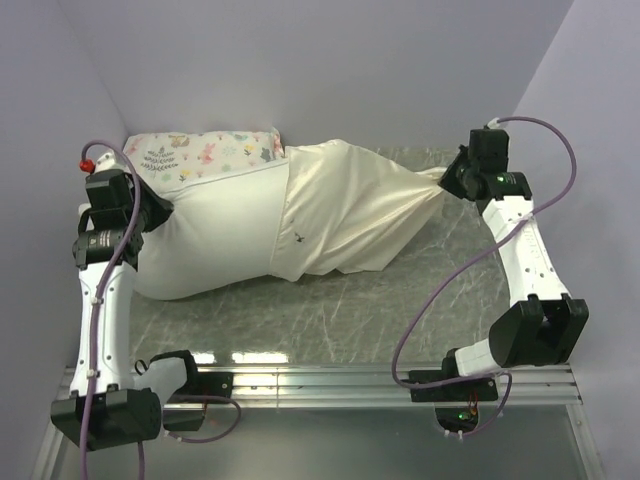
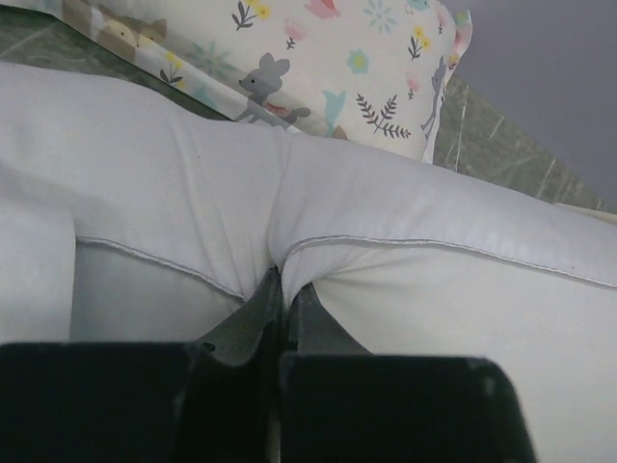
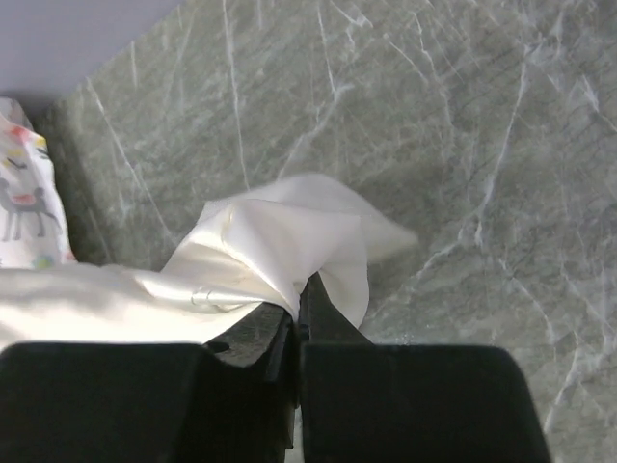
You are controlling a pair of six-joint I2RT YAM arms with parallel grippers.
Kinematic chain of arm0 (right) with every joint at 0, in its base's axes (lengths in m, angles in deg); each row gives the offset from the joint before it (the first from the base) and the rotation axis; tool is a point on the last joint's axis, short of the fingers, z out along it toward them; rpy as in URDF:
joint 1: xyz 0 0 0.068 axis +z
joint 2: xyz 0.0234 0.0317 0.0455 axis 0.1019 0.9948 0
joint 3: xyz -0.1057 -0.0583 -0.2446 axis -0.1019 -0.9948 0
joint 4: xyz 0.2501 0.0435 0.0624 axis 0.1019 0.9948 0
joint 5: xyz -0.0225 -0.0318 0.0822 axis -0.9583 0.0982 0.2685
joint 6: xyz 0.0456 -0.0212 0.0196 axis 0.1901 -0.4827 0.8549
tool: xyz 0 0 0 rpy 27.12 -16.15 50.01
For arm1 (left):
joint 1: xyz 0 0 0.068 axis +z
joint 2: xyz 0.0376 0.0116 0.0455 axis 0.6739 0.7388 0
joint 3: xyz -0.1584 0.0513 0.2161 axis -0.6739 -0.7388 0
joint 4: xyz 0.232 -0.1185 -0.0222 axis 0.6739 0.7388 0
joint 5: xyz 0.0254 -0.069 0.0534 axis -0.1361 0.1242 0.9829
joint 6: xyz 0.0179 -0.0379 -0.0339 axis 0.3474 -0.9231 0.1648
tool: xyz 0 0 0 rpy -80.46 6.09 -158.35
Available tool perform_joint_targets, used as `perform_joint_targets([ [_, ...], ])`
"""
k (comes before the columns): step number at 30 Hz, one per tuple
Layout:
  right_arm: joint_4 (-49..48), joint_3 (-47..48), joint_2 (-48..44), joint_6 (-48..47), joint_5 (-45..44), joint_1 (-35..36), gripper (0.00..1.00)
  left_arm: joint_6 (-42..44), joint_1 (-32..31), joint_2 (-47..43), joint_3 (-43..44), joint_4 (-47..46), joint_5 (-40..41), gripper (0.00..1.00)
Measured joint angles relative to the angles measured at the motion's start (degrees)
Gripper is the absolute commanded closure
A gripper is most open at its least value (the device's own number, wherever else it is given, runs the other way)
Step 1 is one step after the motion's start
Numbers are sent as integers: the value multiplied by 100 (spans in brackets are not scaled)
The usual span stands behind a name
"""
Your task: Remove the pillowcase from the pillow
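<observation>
The right claw [image 3: 299, 289] is clenched on a bunched tip of the pillowcase [image 1: 350, 215], its two fingers pressed together with the cream cloth spilling out over them in a glossy fold. From that pinch, near the far right of the bench [image 1: 330, 310], the fabric fans leftward in long taut creases, narrow at the claw and widening toward the middle. The pillowcase is thin, ivory, faintly shiny and much wrinkled, clearly yellower than what it covers, with a small dark mark low near its open edge.

As a sleeve it holds only the right-hand part of the pillow [image 1: 215, 235]. Its open edge runs across the pillow about midway, and the plump white left half lies bare. The drawn-out right end of the sleeve looks taut and creased.

The left claw [image 2: 280, 280] is clenched too, grasping the pillow at its bare left end. A pucker of white cloth with a stitched seam is pulled in between the fingers.

Pillow and pillowcase lie together across the far half of the green marbled bench, running left to right. Behind the pillow's left part, against the back wall, sits a small printed pillow [image 1: 205, 153] with animals and flowers, touching the white one along its far side. Lavender cables loop from both arms, clear of the fabric.
</observation>
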Motion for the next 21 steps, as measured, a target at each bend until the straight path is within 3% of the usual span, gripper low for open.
perform_joint_targets([
  [1, -33, -52, 0, -13, -31, 66, 100, 2, 7, 76, -44, -66, -72, 100],
  [4, -144, -223, -2, -70, -133, 348, 63, 24, 13, 212, -243, -260, -203, 100],
  [5, -162, -262, -4, -133, -162, 444, 41, 46, 15, 238, -302, -308, -243, 100],
  [7, -251, -330, -55, -249, -251, 769, 27, 101, 28, 267, -372, -389, -260, 100],
  [11, -553, -737, -584, -455, -363, 1683, 15, 129, 59, 334, -428, -579, -251, 100],
  [16, -1335, -1456, -1469, -507, -184, 3178, 13, 146, -39, 483, -457, -793, -170, 100],
  [21, -2065, -1661, -922, -420, -341, 4374, 13, 155, -131, 511, -535, -933, -96, 100],
])
